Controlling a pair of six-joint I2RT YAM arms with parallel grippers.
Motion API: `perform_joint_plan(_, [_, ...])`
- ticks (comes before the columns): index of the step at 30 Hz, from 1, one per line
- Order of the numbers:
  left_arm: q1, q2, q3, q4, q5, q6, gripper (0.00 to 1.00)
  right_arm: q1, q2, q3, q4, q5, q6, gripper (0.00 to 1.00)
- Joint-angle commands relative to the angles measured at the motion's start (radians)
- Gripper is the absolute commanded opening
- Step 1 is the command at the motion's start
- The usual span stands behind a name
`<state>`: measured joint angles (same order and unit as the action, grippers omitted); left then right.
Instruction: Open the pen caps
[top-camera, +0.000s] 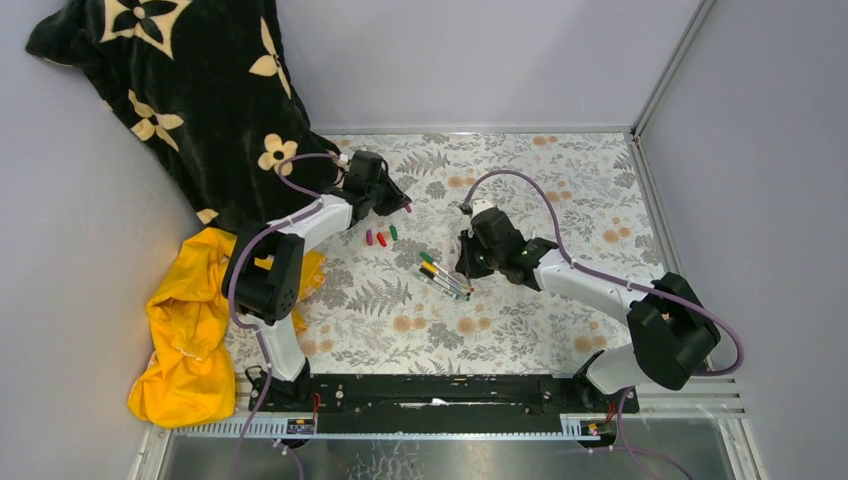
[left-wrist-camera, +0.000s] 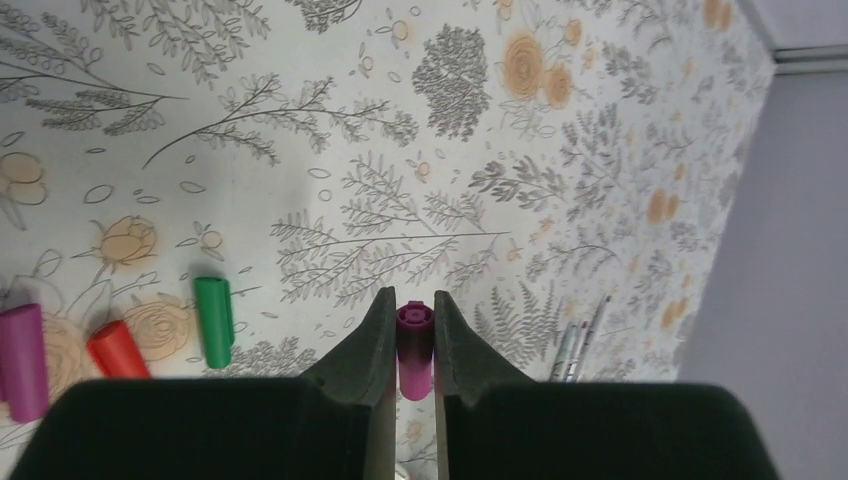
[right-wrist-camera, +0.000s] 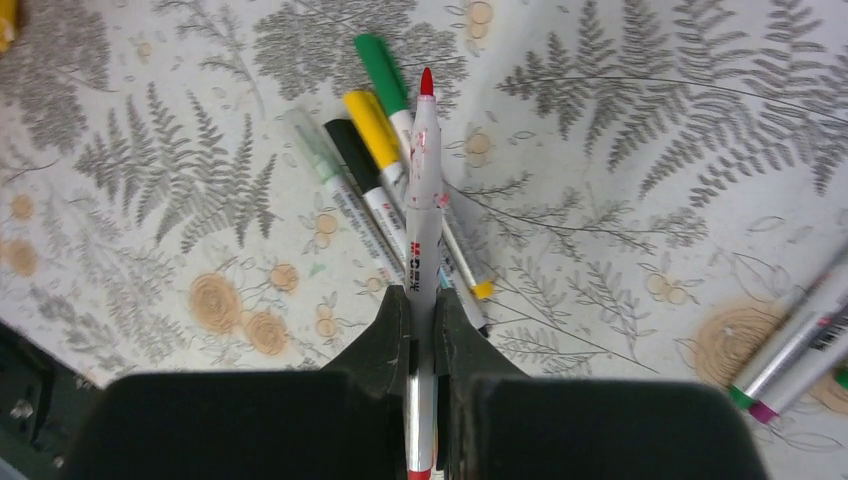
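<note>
Left fingers (left-wrist-camera: 372, 345) clamp narrow on a magenta cap (left-wrist-camera: 414, 345), held over the desk (left-wrist-camera: 560, 150). Three loose caps (left-wrist-camera: 213, 320) lie nearby. Suggest lowering it beside them before release, so it cannot roll. Right fingers (right-wrist-camera: 385, 335) pinch a red pen (right-wrist-camera: 424, 190), nib bare, above the capped pens (right-wrist-camera: 370, 125). Best laid well apart from those.

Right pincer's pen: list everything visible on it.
The pen is a slim white, plastic-looking barrel with a bare red tip, cap off, red smears below the tip, printed lettering mid-barrel and a red back end. The right pincer is shut on its rear half, so it points straight out ahead, above a cluster of capped pens; whether it touches them is unclear.
</note>
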<state>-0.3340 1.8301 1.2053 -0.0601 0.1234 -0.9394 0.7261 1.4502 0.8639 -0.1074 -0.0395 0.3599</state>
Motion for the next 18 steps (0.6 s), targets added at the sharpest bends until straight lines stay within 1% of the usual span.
perform_joint_plan(1, [-0.016, -0.007, 0.019, -0.14, -0.134, 0.086, 0.0, -0.005, 0.002, 0.069, -0.075, 0.181, -0.014, 0.0])
perform_joint_plan(2, [-0.017, -0.01, 0.004, -0.158, -0.172, 0.09, 0.0, -0.01, 0.018, 0.081, -0.084, 0.209, -0.015, 0.0])
perform_joint_plan(3, [-0.017, -0.015, -0.01, -0.168, -0.191, 0.093, 0.03, -0.015, 0.031, 0.086, -0.089, 0.24, -0.008, 0.0])
perform_joint_plan(5, [-0.017, -0.019, -0.038, -0.188, -0.233, 0.096, 0.11, -0.03, 0.048, 0.082, -0.082, 0.278, 0.005, 0.0])
perform_joint_plan(7, [-0.017, -0.021, -0.065, -0.198, -0.267, 0.094, 0.16, -0.048, 0.059, 0.072, -0.073, 0.305, 0.02, 0.0])
perform_joint_plan(10, [-0.017, -0.016, -0.095, -0.199, -0.293, 0.089, 0.2, -0.072, 0.08, 0.068, -0.076, 0.342, 0.033, 0.0])
perform_joint_plan(14, [-0.016, -0.003, -0.102, -0.195, -0.299, 0.086, 0.32, -0.103, 0.116, 0.07, -0.084, 0.368, 0.033, 0.0])
perform_joint_plan(16, [-0.017, -0.006, -0.108, -0.187, -0.301, 0.081, 0.34, -0.118, 0.133, 0.07, -0.08, 0.371, 0.03, 0.0])
perform_joint_plan(18, [-0.017, -0.009, -0.113, -0.182, -0.305, 0.076, 0.39, -0.131, 0.151, 0.075, -0.083, 0.38, 0.029, 0.0])
